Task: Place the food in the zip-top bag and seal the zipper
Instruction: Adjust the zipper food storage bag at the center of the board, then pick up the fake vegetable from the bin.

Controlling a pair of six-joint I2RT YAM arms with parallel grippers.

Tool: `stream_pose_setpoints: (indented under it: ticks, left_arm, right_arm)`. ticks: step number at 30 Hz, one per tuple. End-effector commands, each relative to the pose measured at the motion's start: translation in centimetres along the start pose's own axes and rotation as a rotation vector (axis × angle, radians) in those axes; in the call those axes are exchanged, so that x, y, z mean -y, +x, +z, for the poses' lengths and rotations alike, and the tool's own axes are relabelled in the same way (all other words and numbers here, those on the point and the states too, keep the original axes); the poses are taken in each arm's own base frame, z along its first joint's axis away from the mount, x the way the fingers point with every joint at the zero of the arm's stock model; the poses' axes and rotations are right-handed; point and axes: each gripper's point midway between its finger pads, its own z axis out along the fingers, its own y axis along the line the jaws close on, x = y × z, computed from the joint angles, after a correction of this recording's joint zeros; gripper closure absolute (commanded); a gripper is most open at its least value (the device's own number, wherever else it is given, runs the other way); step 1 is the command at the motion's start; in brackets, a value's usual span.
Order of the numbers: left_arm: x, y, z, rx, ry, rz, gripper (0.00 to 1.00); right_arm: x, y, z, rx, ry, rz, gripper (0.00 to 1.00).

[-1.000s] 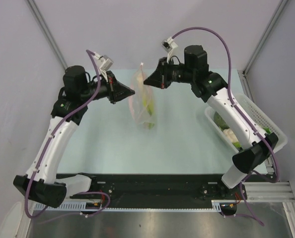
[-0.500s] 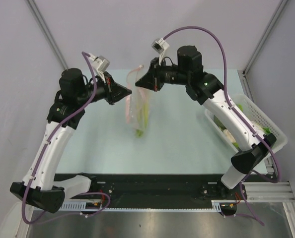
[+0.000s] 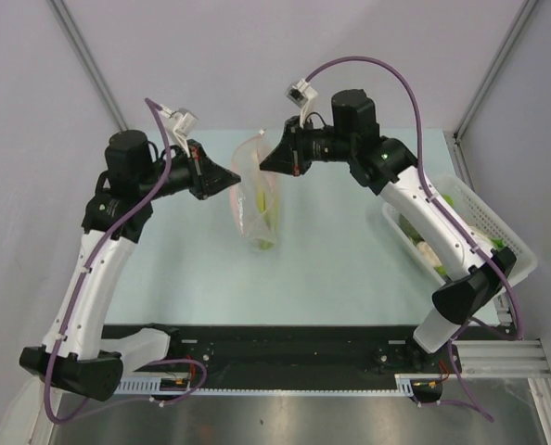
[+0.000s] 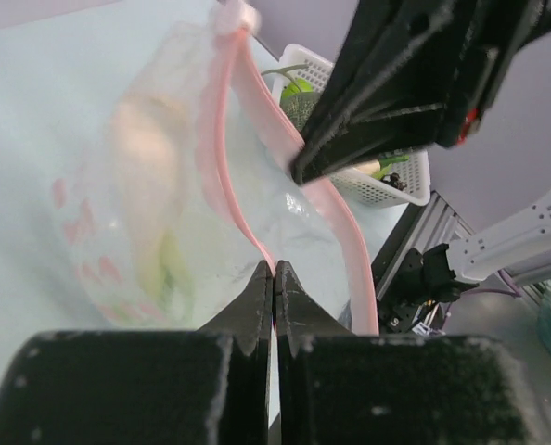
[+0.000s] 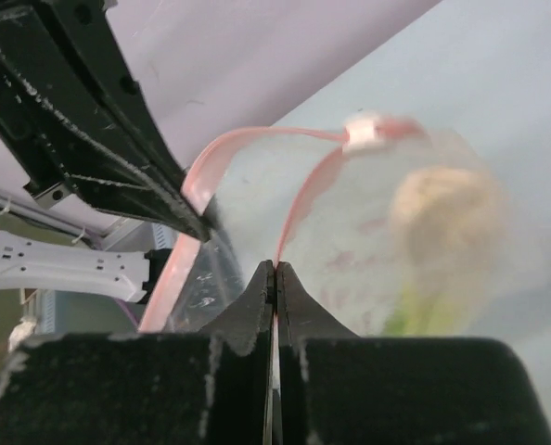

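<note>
Above mid-table the zip-top bag hangs (toy leek inside), left gripper and right gripper each clamped on one zipper lip, so sealing probably calls for bringing both lips together level.

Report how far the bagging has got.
Done: some food sits inside the zip-top bag. In hand: left gripper and right gripper are each shut on the zipper, holding the mouth apart. Left: more food lies in the basket, and the zipper is unsealed.
</note>
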Motion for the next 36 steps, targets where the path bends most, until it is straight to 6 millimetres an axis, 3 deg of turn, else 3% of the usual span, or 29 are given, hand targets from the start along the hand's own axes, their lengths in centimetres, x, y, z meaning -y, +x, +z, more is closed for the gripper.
stream_pose_setpoints:
  ticks: [1,3,5,9,11,13,17,21,22,24,25,27,28,31,32,34,35,36]
  left_arm:
    - [-0.5,-0.5,0.6,0.005,0.026,-0.054,1.0]
    - [0.0,-1.5,0.1,0.06,0.024,-0.019,1.0]
    - [-0.3,-1.4,0.3,0.051,0.017,-0.023,1.0]
    - [-2.8,0.6,1.9,-0.022,-0.03,-0.092,1.0]
    - [-3.8,1.3,2.6,-0.035,-0.052,-0.119,1.0]
    - [-5.0,1.6,3.4,-0.03,-0.075,-0.137,1.0]
    - [-6.4,1.2,4.6,-0.017,-0.099,-0.147,1.0]
    - [-7.0,1.6,5.8,-0.039,-0.083,-0.187,1.0]
    - [-7.1,1.8,6.1,-0.046,-0.08,-0.196,1.0]
    - [-6.8,2.0,6.6,-0.049,-0.059,-0.198,1.0]
    - [-6.8,2.1,6.7,-0.05,-0.058,-0.2,1.0]
    - [-6.6,2.2,7.1,-0.054,-0.047,-0.194,1.0]
    - [-6.4,2.2,7.2,-0.055,-0.044,-0.192,1.0]
    - [-6.6,2.3,7.6,-0.062,-0.042,-0.189,1.0]
    - [-6.8,2.4,7.6,-0.068,-0.044,-0.191,1.0]
    - [-6.8,2.4,7.7,-0.076,-0.04,-0.185,1.0]
    - [-6.8,2.6,7.7,-0.084,-0.042,-0.177,1.0]
    - [-6.7,2.6,7.6,-0.087,-0.04,-0.174,1.0]
  right_arm:
    - [-0.3,-2.6,-0.9,0.042,-0.022,-0.05,1.0]
    - [0.3,-2.5,-1.2,0.067,0.02,-0.115,1.0]
    - [3.4,-2.0,-1.1,0.057,0.1,-0.106,1.0]
    - [10.3,2.4,-0.2,-0.092,0.227,-0.052,1.0]
    - [12.3,4.1,-0.2,-0.143,0.244,-0.066,1.0]
    - [13.9,5.1,-0.5,-0.174,0.266,-0.069,1.0]
    - [14.7,4.8,-1.3,-0.18,0.285,-0.101,1.0]
    - [14.5,3.6,-3.1,-0.17,0.3,-0.131,0.53]
    - [15.0,2.9,-4.2,-0.16,0.324,-0.13,0.34]
    - [15.0,2.7,-6.3,-0.167,0.352,-0.126,0.14]
    - [16.2,2.8,-8.1,-0.173,0.389,-0.115,0.1]
    - [16.5,3.2,-11.4,-0.189,0.427,-0.117,0.01]
    - [18.3,3.9,-14.1,-0.192,0.483,-0.08,0.0]
    - [18.7,4.9,-19.1,-0.228,0.538,-0.071,0.0]
    - [19.2,6.1,-21.7,-0.267,0.591,-0.028,0.0]
    - [20.0,7.3,-25.1,-0.335,0.653,-0.067,0.0]
    - [20.6,9.1,-27.9,-0.397,0.712,-0.018,0.0]
    - [20.7,9.9,-29.2,-0.435,0.732,-0.013,0.0]
